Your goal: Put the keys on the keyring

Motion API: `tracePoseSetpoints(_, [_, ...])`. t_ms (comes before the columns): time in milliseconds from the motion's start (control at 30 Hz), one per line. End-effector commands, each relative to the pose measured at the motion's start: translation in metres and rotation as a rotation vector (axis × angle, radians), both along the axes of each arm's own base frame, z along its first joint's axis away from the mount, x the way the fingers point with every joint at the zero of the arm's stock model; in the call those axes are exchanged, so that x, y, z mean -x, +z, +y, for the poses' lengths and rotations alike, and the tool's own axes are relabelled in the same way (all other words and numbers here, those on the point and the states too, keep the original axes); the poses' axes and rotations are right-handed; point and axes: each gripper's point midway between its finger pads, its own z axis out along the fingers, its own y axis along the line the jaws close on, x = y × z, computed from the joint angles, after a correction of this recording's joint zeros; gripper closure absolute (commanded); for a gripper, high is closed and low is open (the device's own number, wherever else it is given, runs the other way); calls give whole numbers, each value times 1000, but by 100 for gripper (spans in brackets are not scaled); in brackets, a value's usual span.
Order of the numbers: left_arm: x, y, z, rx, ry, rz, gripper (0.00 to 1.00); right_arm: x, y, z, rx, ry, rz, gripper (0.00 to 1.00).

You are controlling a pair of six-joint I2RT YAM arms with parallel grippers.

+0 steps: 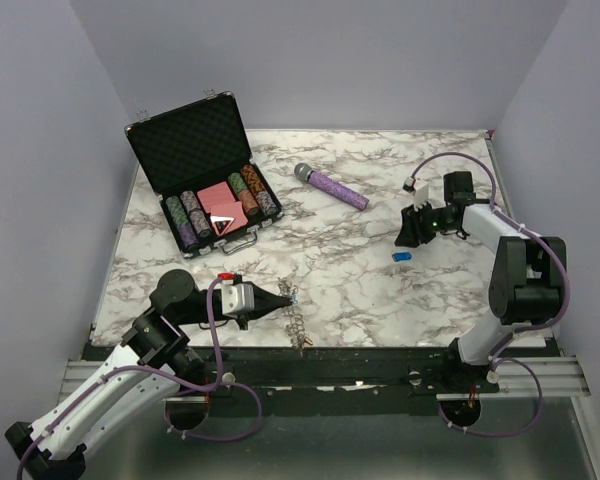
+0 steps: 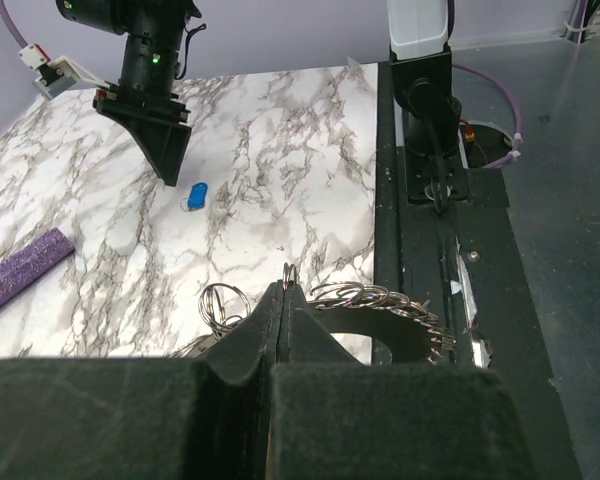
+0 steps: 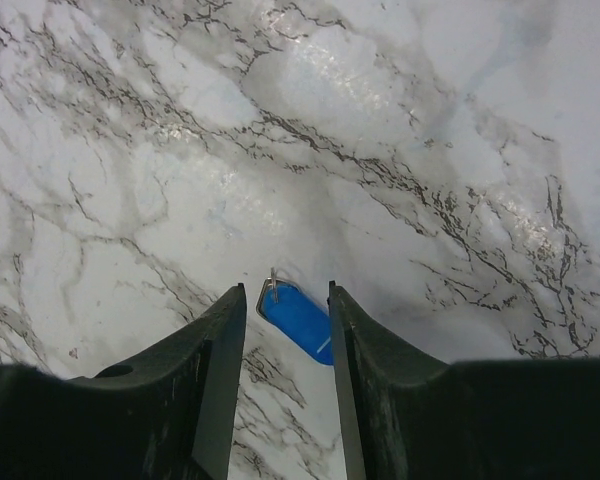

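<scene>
Marble worktop (image 1: 380, 300). Open black case (image 1: 195, 150) holding poker chips (image 1: 185, 215), far left. Purple microphone (image 1: 332, 187) mid-far, well apart from case. Blue key (image 1: 401, 257) flat, just nearside of right hand (image 1: 410, 238). Left hand (image 1: 286, 297) at near edge, tip meeting keyring (image 1: 298, 325).

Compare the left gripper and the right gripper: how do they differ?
The left gripper is shut, pinching the keyring; the right gripper is open, above and just short of a blue key. Left sits at the table's near edge; right is farther out. Both are black, two-fingered.
</scene>
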Motion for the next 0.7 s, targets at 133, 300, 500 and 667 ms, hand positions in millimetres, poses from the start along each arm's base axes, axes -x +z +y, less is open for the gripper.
tracePoseSetpoints(133, [-3,22,2,38,19,-60,100,6,-13,2,100,42,57,53])
tracePoseSetpoints(300, [-5,22,3,36,25,-62,100,5,-17,5,155,58,70,53])
tracePoseSetpoints(500, [-5,21,3,32,27,-59,100,3,-19,5,207,68,84,53])
tracePoseSetpoints(667, [-6,21,3,31,28,-57,100,6,-23,5,240,81,110,53])
